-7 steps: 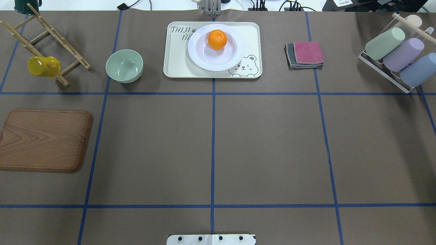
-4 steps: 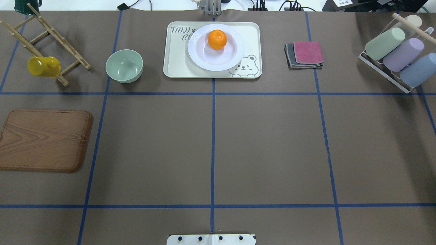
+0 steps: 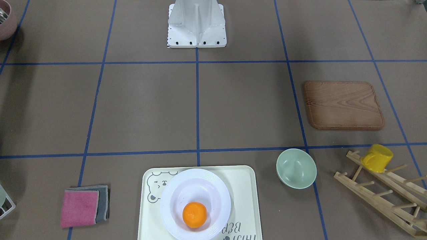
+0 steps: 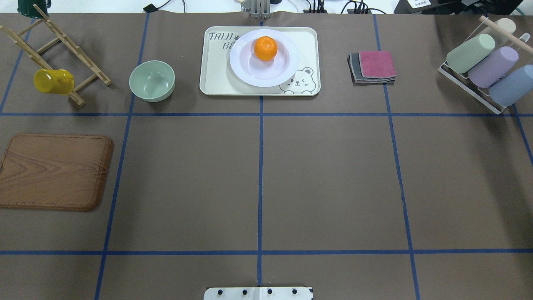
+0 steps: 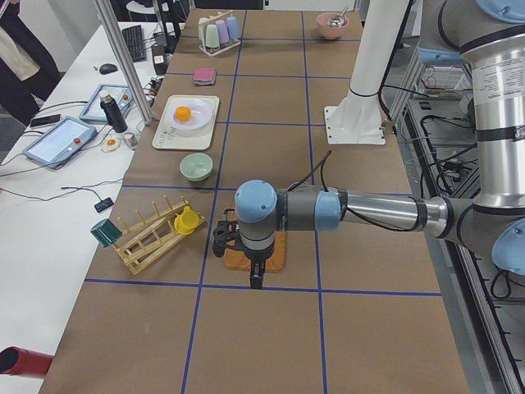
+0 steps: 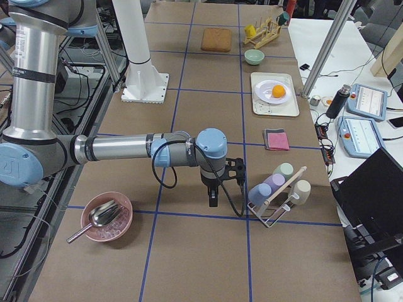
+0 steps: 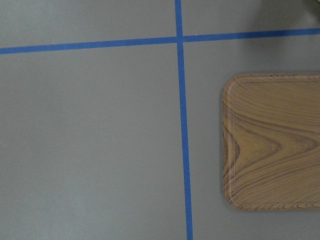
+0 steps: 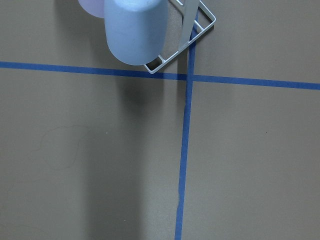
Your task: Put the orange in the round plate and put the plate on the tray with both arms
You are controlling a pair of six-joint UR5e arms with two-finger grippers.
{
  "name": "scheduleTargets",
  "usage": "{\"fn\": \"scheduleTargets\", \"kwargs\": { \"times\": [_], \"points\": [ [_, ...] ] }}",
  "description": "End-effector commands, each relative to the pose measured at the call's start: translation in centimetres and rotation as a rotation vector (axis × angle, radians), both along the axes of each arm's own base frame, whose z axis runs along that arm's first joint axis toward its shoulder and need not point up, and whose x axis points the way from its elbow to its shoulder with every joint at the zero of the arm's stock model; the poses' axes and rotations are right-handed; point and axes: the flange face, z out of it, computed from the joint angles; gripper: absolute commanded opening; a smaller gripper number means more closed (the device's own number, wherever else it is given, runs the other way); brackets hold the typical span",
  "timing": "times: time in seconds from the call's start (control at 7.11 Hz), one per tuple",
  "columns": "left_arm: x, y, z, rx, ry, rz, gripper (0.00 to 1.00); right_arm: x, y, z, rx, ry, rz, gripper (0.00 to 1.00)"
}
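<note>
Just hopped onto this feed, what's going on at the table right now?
Nothing is being handled. The orange sits in the round plate, and the plate rests on the tray at the far edge. Both arms are away from it: the left arm hangs by the wooden board, the right arm by the cup rack. Their grippers' state cannot be told.

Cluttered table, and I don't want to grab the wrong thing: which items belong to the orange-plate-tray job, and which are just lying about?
Job: orange, round plate, tray.
Lying about: green bowl, wooden board, yellow cup, wooden rack, folded cloths, three pastel cups, pink bowl.
</note>
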Motion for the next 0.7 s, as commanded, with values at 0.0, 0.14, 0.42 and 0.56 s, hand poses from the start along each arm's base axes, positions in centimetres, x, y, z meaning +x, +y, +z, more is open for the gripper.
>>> {"fn": "scheduleTargets", "kwargs": {
  "times": [0.0,0.14,0.42,0.56],
  "points": [
    [0.0,0.05,0.05,-0.001,-0.001,0.0,0.99,0.0,0.0,0.0,0.0,0.0,0.0,1.0],
    [0.0,0.05,0.05,-0.001,-0.001,0.0,0.99,0.0,0.0,0.0,0.0,0.0,0.0,1.0],
    [0.0,0.05,-0.02,0.0,-0.001,0.0,0.99,0.0,0.21,0.27,-0.006,0.0,0.0,1.0],
    [0.0,0.05,0.05,-0.001,-0.001,0.0,0.99,0.0,0.27,0.32,-0.006,0.0,0.0,1.0]
  ]
}}
